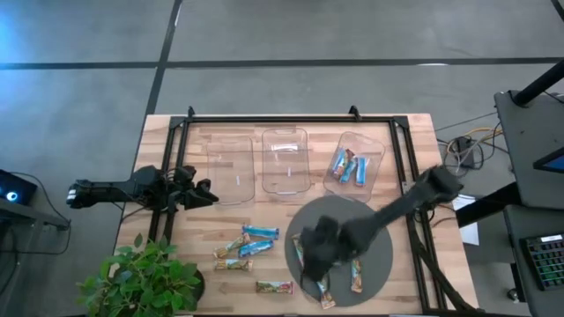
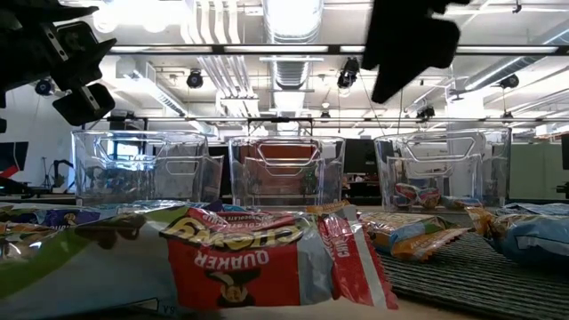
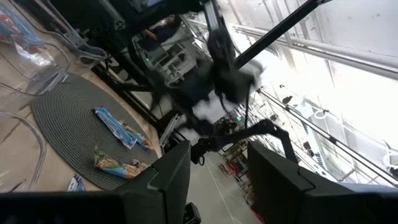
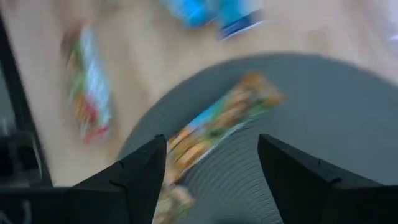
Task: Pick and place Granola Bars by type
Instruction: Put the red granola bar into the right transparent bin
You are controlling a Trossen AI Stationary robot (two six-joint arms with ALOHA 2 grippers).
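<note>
My right gripper (image 1: 315, 251) hangs over the left edge of the round grey mat (image 1: 374, 224), fingers spread wide and empty in the right wrist view, with a tan bar (image 4: 224, 118) lying diagonally on the mat between the two fingers. The Granola Bars (image 1: 248, 247) are split up: a loose cluster of blue and tan ones on the bare wood left of the mat, one more tan bar (image 1: 274, 287) near the front edge, a few on the mat around my gripper, and a few already in the right clear tray (image 1: 354, 165). The middle tray (image 1: 285, 159) and left tray (image 1: 230, 169) look empty. I judge these bars light, with crinkly, slippery foil wrappers and a fairly stiff core that could crumble if squeezed hard; the flat crimped ends are floppy and poor to grab. Best hold is across the narrow width at mid-length, fingers square to the long axis, so I'd rotate to match the diagonal bar. The ribbed mat should give some grip and keep it from skating; the smooth wooden table (image 1: 414, 132) will let bars slide. My left gripper (image 1: 204, 194) waits at the table's left side near the left tray, fingers apart in its wrist view. A potted plant (image 1: 145, 277) sits at the front left corner. Beyond the table is an open workshop with ceiling ducts and lights.
</note>
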